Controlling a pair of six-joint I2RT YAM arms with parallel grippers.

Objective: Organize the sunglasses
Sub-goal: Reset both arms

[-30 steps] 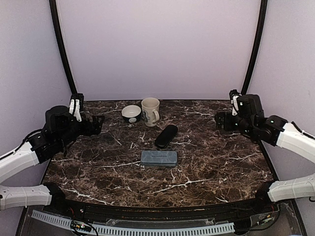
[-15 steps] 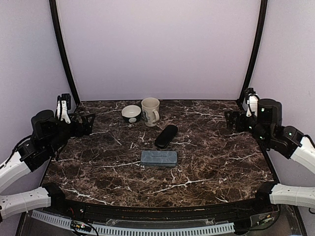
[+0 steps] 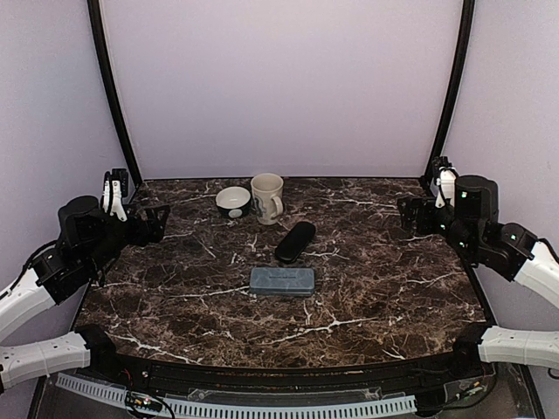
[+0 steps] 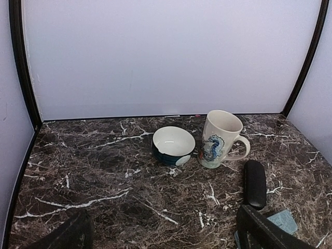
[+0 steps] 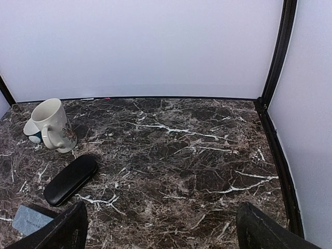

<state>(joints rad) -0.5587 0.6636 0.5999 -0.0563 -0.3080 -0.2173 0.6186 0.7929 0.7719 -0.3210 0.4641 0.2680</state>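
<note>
Table [image 3: 376, 297]: dark marble, white veins.
Walls [image 3: 279, 87]: plain lilac; black poles [image 3: 108, 87] at the back corners.
Centre: grey-blue case [image 3: 281, 280], black case [image 3: 295, 241] behind it; mug [image 3: 266, 197] and bowl [image 3: 233, 201] further back.
Left gripper [image 3: 140, 206], right gripper [image 3: 424, 195]: both spread wide, empty.
Sunglasses: unseen; cannot tell where.

Soft, even, faintly purple light fills every view. Ahead of the left gripper [image 4: 163, 233] the mug [image 4: 220, 139] casts barely any shadow

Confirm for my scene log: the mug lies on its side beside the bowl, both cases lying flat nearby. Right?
No: the mug stands upright, as the left wrist view shows. It is beside the bowl, with the black case and grey-blue case lying flat nearby.
</note>
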